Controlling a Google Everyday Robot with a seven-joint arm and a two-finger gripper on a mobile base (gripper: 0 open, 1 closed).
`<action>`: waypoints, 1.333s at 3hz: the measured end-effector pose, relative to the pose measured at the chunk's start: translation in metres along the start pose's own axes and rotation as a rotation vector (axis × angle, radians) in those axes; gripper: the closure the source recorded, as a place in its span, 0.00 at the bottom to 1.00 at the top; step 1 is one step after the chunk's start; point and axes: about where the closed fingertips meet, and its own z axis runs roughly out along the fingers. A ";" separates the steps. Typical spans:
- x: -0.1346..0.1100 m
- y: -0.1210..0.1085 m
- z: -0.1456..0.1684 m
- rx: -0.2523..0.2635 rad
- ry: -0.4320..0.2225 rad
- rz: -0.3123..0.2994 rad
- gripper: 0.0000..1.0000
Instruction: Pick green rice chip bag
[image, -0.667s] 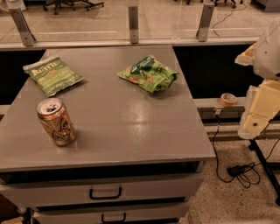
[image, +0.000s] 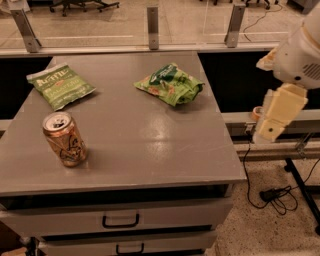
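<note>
The green rice chip bag (image: 170, 84) is puffy, wrinkly and bright lime green with a dark green patch. It lies on the far right part of the grey cabinet top (image: 145, 140). My gripper (image: 274, 119) hangs from the white arm (image: 297, 60) off the right side of the cabinet. It is to the right of the bag, apart from it and past the table's edge. It holds nothing that I can see.
A flat olive-green bag with white lettering (image: 60, 86) lies at the far left. An orange drink can (image: 64, 138) stands upright at the near left. Drawers with handles (image: 120, 220) face front. Cables and a plug (image: 272, 194) lie on the floor at the right.
My gripper and arm have shifted a little to the left, toward the cabinet's right edge. The bags and the can have not moved.
</note>
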 end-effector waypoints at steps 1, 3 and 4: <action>-0.032 -0.043 0.033 0.012 -0.101 0.034 0.00; -0.099 -0.119 0.102 0.092 -0.254 0.206 0.00; -0.124 -0.147 0.136 0.093 -0.316 0.319 0.00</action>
